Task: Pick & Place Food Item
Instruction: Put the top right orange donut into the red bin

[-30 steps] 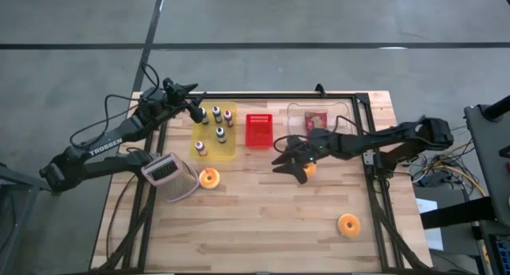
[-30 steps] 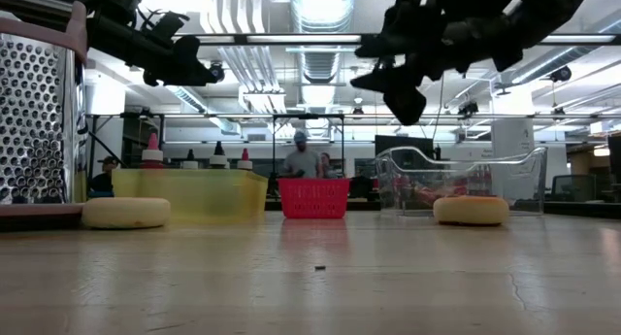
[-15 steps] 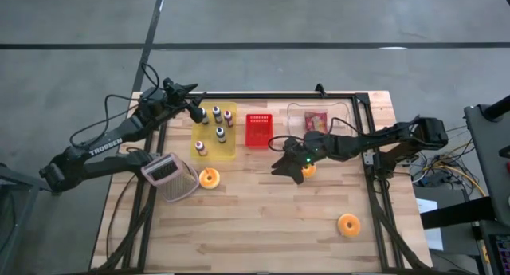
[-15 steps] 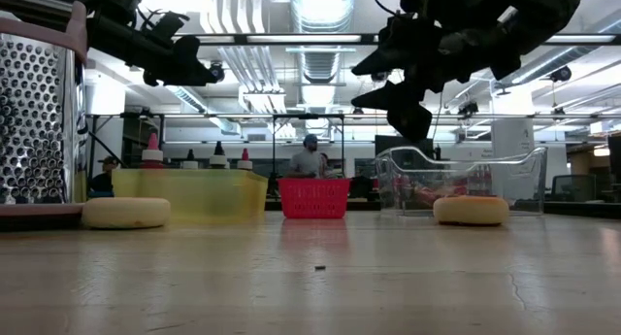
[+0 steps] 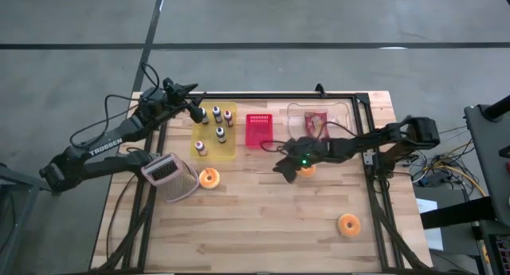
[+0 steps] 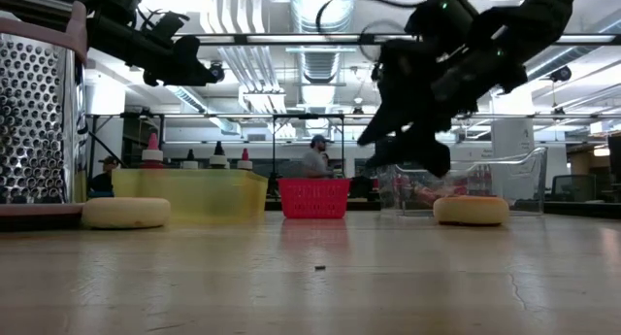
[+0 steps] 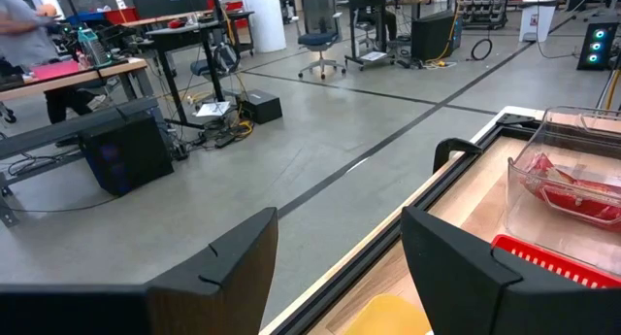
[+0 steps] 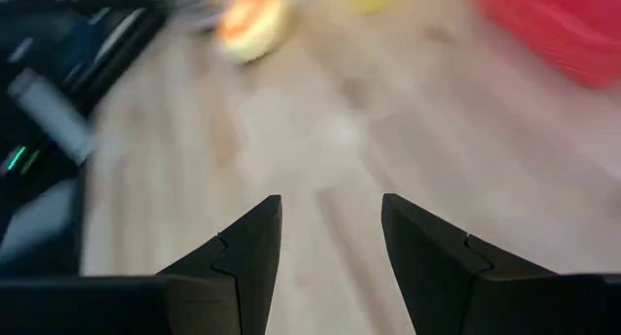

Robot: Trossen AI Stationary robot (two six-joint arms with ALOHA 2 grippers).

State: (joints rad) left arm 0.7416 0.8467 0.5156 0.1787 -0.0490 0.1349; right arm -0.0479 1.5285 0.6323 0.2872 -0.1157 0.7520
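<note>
Three orange-topped donuts lie flat on the wooden table: one [image 5: 209, 178] by the grater, one [image 5: 308, 170] in the middle, one [image 5: 348, 224] near the front right. My right gripper [image 5: 284, 166] hangs open above the table just left of the middle donut [image 6: 471, 210], its fingers slanting down, with only bare wood between them [image 8: 330, 238]. My left gripper [image 5: 191, 109] waits open, held high over the table's far left corner [image 7: 340, 267].
A yellow tray [image 5: 215, 133] with several small bottles, a red basket [image 5: 257, 130] and a clear container [image 5: 319, 118] holding red food stand in a row along the far side. A metal grater [image 5: 169, 177] lies at the left. Bare wood spreads across the near half.
My right gripper has come down toward the table beside the middle donut, tipping its fingers further downward and rolling about its own axis. It stays open. The donuts have not moved.
</note>
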